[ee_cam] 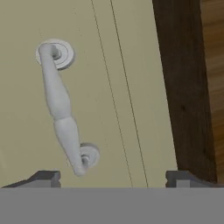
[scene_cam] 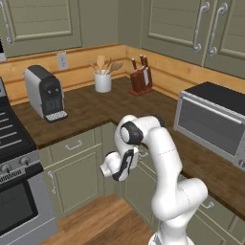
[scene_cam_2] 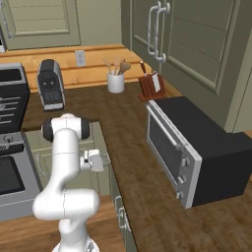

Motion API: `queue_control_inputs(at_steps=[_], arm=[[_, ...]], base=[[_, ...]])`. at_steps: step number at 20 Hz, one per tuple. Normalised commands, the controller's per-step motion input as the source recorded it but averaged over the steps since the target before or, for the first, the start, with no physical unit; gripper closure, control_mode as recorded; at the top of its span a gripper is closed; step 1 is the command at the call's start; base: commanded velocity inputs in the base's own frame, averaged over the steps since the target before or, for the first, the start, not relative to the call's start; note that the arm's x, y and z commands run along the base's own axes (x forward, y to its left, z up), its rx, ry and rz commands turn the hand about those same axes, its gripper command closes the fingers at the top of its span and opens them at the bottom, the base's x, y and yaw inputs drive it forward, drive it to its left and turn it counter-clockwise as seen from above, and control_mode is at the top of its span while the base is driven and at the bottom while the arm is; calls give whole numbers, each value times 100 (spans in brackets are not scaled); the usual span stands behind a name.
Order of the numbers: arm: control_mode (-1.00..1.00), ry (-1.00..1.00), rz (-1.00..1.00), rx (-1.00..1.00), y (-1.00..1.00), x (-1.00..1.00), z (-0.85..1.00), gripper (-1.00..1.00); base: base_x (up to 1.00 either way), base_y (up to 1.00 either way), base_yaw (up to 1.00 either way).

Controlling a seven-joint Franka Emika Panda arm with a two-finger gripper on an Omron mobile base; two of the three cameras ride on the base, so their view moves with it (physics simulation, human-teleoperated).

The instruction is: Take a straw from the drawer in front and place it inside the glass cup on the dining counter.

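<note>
The gripper (ee_cam: pixel 113 177), jaws spread wide and empty, faces the closed drawer (ee_cam: pixel 131 87) front with its silver handle (ee_cam: pixel 61 105) at the frame's left, so opening is the step in hand, and next it must shift left to straddle that handle.

Soft, even light fills the room, no glare anywhere. The arm (scene_cam: pixel 162 177) is brightly lit with gentle shading on its underside. Everything looks slightly coarse and pixelated; the close handle (ee_cam: pixel 61 105) throws almost no shadow.
</note>
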Motion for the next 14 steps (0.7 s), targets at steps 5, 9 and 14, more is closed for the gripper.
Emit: queue_control_inputs(at_steps=[5,9,14], arm=[[-100,10,1,4,-2,10,-32,-100],[-100,2,3,6,-1,20,-3,-100],[-100,0,4,5,-8,37,0,-100]], base=[[0,0,0],[0,0,0],[0,0,0]])
